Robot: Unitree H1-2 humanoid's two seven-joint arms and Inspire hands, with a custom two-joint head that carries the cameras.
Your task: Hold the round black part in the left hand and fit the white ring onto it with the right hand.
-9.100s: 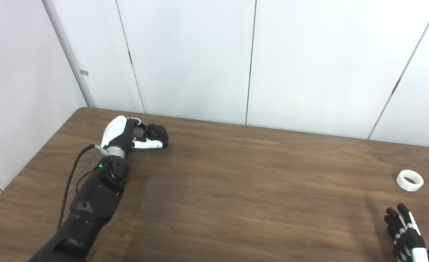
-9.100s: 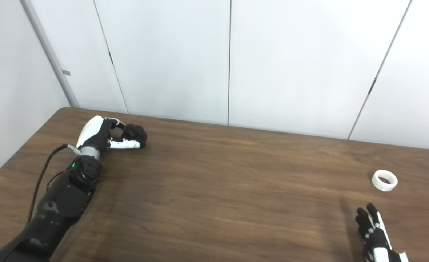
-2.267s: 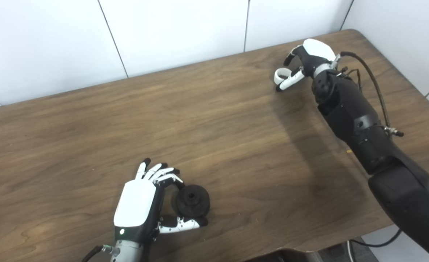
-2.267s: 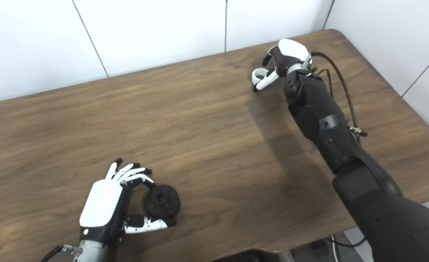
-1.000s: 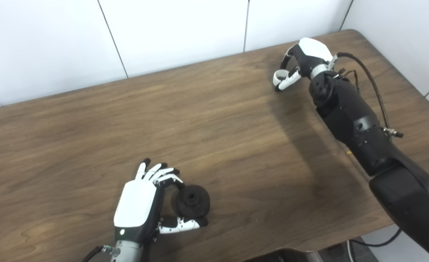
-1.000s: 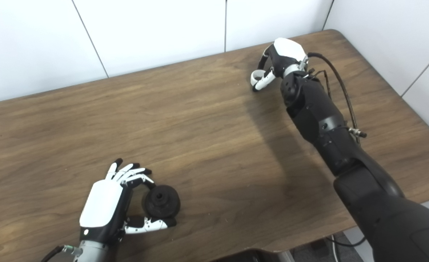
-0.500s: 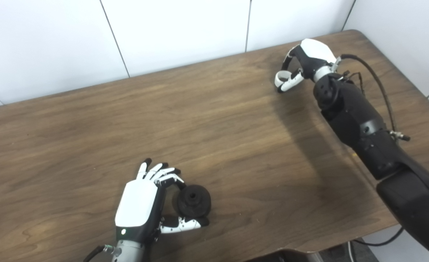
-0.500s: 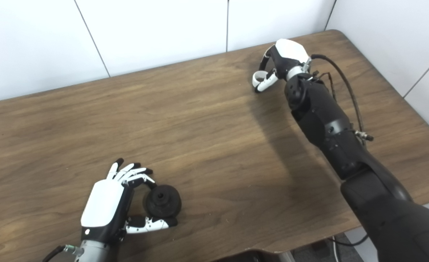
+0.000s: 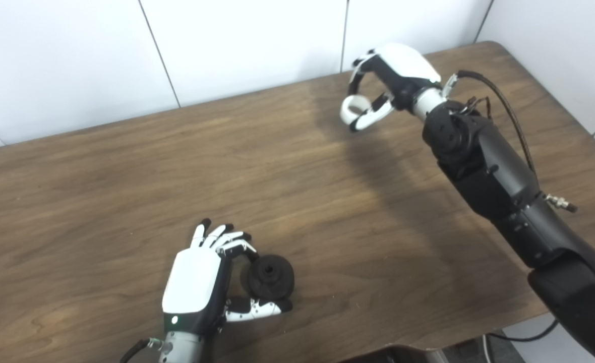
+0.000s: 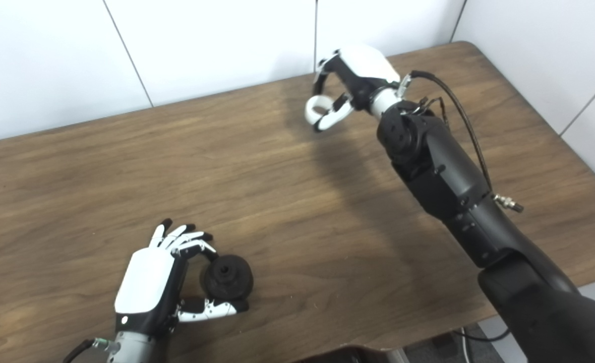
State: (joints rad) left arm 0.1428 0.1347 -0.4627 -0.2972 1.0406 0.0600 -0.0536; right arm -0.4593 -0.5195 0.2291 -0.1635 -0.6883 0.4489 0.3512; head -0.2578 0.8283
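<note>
Left hand (image 9: pixel 194 285) at near-left of table (image 9: pixel 101 166): black part (image 9: pixel 271 275) is pinched between fingers above and thumb below, low over the wood; contact with the table can't be told. The bore is faced up and slightly right, toward the open side.

Centre of table: bare wood is seen between the two hands, which are well apart.

Right hand (image 9: pixel 385 83) at far right, raised off the table, shadow thrown below it: ring (image 9: pixel 354 107) is held between curled fingers and thumb, its opening turned roughly toward the camera.

Key relation, as judged: part lies down-left of the ring, nearer the robot. The ring must be carried diagonally across by the right arm, then tilted until its axis is lined up with the part's. Misalignment at seating is the likely failure.
</note>
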